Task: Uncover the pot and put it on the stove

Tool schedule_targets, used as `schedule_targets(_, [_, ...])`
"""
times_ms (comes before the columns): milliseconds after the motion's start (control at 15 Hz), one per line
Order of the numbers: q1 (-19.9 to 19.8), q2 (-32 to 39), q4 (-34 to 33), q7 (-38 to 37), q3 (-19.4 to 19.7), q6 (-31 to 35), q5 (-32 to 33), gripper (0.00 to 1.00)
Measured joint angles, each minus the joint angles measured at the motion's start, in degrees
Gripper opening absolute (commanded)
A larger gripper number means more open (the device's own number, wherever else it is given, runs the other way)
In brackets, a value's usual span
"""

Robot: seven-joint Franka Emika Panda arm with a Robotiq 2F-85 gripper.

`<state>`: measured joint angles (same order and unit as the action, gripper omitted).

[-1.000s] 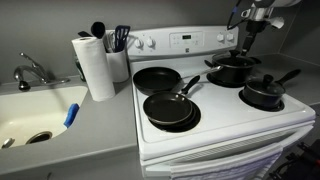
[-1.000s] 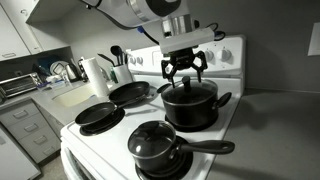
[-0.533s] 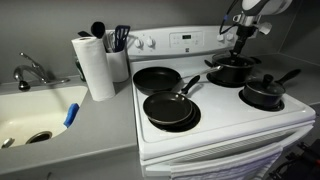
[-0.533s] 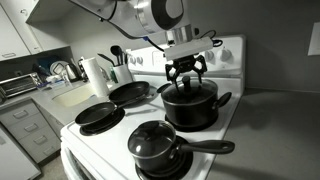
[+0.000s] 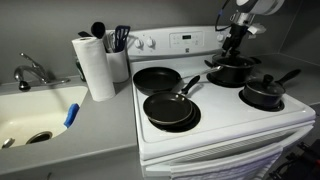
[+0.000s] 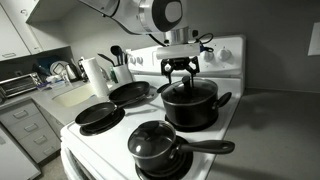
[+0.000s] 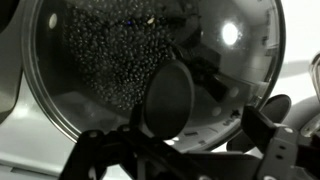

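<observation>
Gripper (image 5: 237, 42) hangs over the pot (image 5: 232, 72), which sits on a rear burner of the stove (image 5: 215, 125), on the side away from the sink (image 5: 35, 118). Lid (image 7: 110, 60) is on the pot. It's clear glass w/ condensation drops on it, and the black knob (image 7: 170, 100) is at its center.

In the wrist view the jaws are wide apart, w/ 1 of the fingers (image 7: 272, 150) on each side of the knob and nothing clamped between them. In an exterior view the gripper (image 6: 181, 72) is just above the lid, fingertips down near knob level. Can't tell if they touch it.

Other items on the stove:
- 1 smaller lidded saucepan (image 5: 263, 95) w/ a long handle, on the front burner near the pot.
- 2 frying pans, 1 at the rear (image 5: 157, 78) and 1 at the front (image 5: 170, 108), handles crossing betw. them.

Paper towel roll (image 5: 95, 67) and utensil holder (image 5: 120, 58) stand on the counter beside the stove.

Back panel (image 5: 185, 42) has knobs and a dark display. The markings there are too small to read, and no brand is legible.
</observation>
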<state>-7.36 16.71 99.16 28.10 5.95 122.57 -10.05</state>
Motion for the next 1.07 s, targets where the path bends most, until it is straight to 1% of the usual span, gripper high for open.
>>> schedule_targets(200, [-0.1, 0.0, -0.1, -6.7, 0.1, 0.0, 0.6, 1.00])
schedule_targets(333, [-0.1, -0.2, -0.1, -10.6, 0.5, 0.2, 2.4, 1.00])
schedule_targets(533, [-0.1, -0.4, -0.1, -13.4, 0.9, 0.2, 5.3, 1.00])
schedule_targets(667, [-0.2, -0.4, -0.1, -12.8, 0.9, 0.0, 5.7, 1.00])
schedule_targets(933, [-1.5, -0.4, 0.0, -4.7, -0.3, -1.6, 1.6, 1.00])
schedule_targets(1067, [-2.0, -0.3, -0.1, -0.8, -0.6, -3.2, 1.2, 1.00])
